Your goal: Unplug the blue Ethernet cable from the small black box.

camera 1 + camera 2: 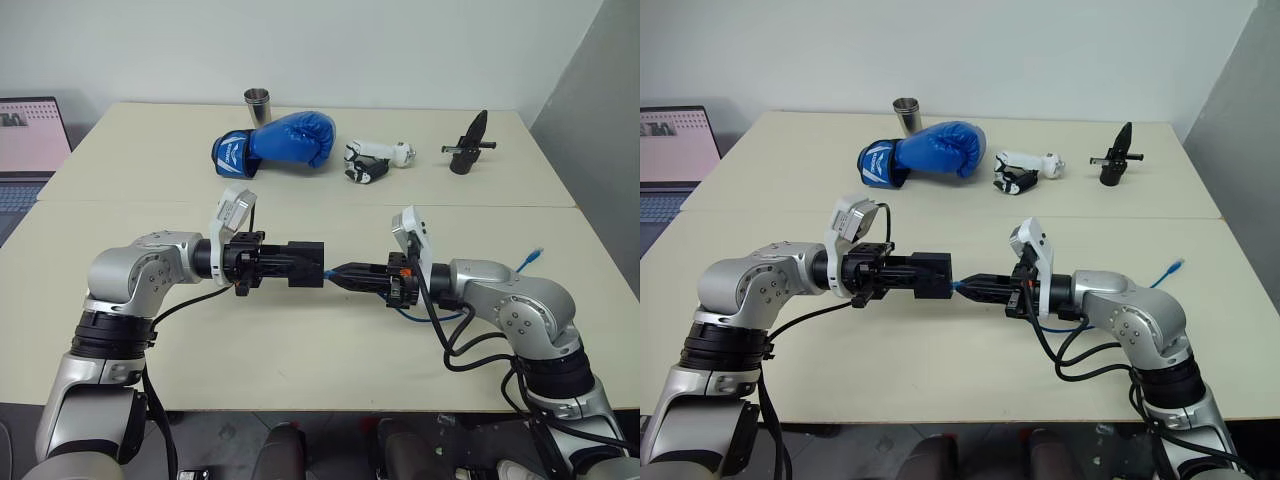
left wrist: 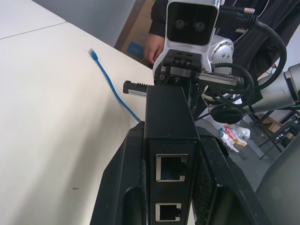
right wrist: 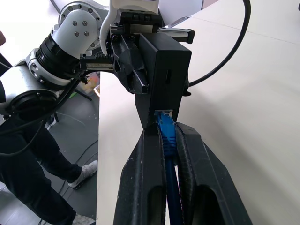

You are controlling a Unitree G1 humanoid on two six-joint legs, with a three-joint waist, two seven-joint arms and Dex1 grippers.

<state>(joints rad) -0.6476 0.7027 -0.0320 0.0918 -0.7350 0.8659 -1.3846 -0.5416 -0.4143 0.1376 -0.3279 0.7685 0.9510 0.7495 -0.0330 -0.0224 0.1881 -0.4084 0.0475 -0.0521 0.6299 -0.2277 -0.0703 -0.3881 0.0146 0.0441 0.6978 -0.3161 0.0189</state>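
Above the cream table (image 1: 300, 340), the small matte-black box (image 1: 305, 265) is clamped in the left gripper (image 1: 272, 266), held level and pointing rightward. Opposite, the thin bright-blue Ethernet cable (image 3: 168, 136) is pinched just behind its plugged-in connector by the closed right gripper (image 3: 165, 133), held level and pointing leftward.

Both arms held level, left gripper (image 1: 300, 266) and right gripper (image 1: 345, 275) facing, fingers closed.
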